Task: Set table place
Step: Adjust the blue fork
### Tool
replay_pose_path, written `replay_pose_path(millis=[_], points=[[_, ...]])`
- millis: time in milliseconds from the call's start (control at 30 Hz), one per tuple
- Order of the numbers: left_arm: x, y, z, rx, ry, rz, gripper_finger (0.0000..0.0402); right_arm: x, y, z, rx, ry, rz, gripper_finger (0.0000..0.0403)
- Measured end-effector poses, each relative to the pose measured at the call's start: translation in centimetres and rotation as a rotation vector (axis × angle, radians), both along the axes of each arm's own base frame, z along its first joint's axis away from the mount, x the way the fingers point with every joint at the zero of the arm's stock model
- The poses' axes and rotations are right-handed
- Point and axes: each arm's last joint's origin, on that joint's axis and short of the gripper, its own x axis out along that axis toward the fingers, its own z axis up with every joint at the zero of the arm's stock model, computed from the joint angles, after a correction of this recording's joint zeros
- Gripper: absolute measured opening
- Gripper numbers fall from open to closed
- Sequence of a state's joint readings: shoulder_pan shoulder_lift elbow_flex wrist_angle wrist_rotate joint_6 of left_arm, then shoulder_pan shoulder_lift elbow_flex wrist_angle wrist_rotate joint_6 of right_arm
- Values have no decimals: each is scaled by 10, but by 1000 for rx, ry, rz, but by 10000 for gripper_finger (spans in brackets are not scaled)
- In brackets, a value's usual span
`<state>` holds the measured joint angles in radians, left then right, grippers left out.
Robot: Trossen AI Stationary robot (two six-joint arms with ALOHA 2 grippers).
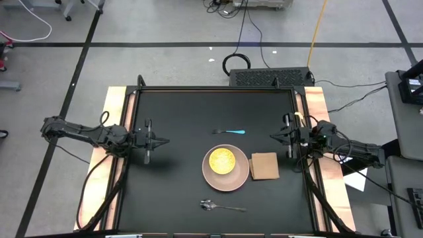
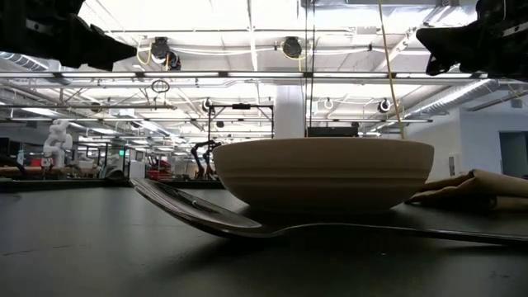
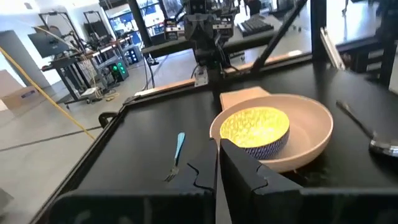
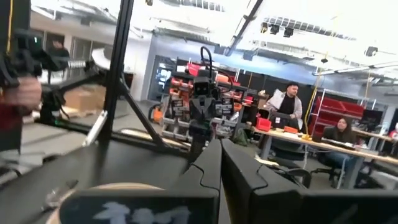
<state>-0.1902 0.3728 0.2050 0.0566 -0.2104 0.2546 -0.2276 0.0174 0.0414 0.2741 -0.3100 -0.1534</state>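
Robotics lab, equipment racks, ceiling lights, people at desks

The right gripper has its two dark fingers pressed together, pointing out across the black table. Just beyond the fingers the pale rim of the plate curves across the near part of the table, and the spoon lies beside it, blurred. Straight ahead, past the table's far edge, the left gripper faces back on its dark arm. In the room behind, one person stands and another sits at a long desk with red shelving behind them.
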Motion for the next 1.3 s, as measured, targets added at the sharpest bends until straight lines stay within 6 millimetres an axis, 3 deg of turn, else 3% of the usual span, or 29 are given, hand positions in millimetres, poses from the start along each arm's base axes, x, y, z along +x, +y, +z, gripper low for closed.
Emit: replay_pose_path(millis=[200, 300, 467, 667, 900, 1000, 1067, 1200, 1300], points=[[0, 1, 1, 64, -5, 18, 25, 0, 0, 1, -272, -34, -69, 0], [0, 2, 5, 81, -48, 66, 26, 0, 0, 2, -297, -46, -90, 0], [0, 4, 11, 110, -102, 134, 26, 0, -5, 3, -140, -37, -203, 0], [0, 4, 11, 113, -101, 142, 26, 6, -7, -4, 84, 43, -185, 0], [0, 4, 11, 173, -96, 124, 26, 18, -18, -12, 320, 106, -426, 0], [0, 4, 12, 179, -104, 124, 26, 26, -21, -15, 364, 124, -446, 0], [0, 4, 14, 179, -130, 126, 26, 32, -24, -25, 391, 237, -472, 0], [0, 4, 18, 206, -160, 127, 26, 55, -33, -6, 389, 353, -496, 0], [0, 4, 17, 214, -153, 126, 26, 72, -46, -3, 402, 471, -552, 0]])
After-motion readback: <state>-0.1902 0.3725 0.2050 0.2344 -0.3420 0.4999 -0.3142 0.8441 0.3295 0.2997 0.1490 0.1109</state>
